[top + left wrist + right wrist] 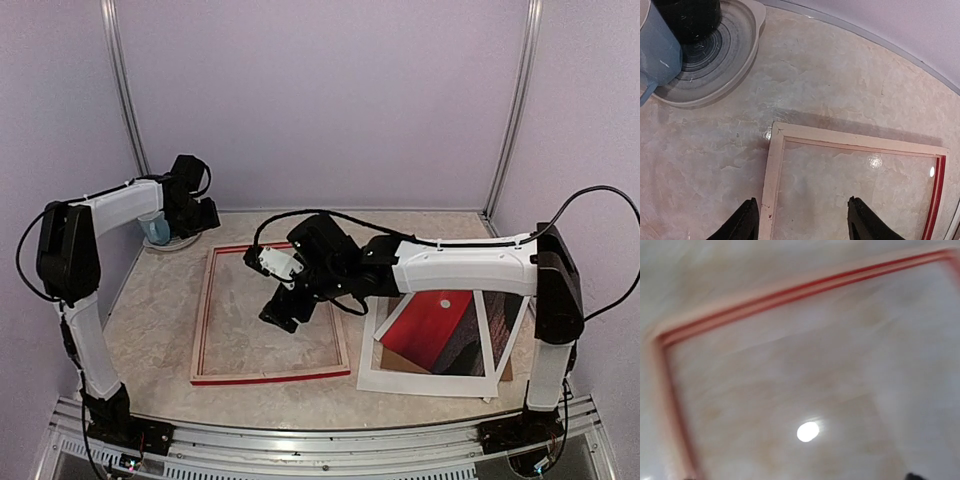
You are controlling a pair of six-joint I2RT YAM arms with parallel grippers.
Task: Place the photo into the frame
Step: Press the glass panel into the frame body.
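**Overhead and wrist views.** A large rectangular frame [270,376], red-faced with pale wood sides, lies flat on the marbled beige surface [150,320], which shows through its opening. The right pincer [283,312] hangs over the frame's interior, released; in its own blurred view the fingertips sit wide apart with nothing between them. The left pincer [801,201] hovers above the frame's far left corner, released, one finger on each side of the pale rail. The red sunset photo [430,325] lies just right of the frame and outside it. It sits beneath a tilted white mat border [425,381], on a brown backing board [398,357].
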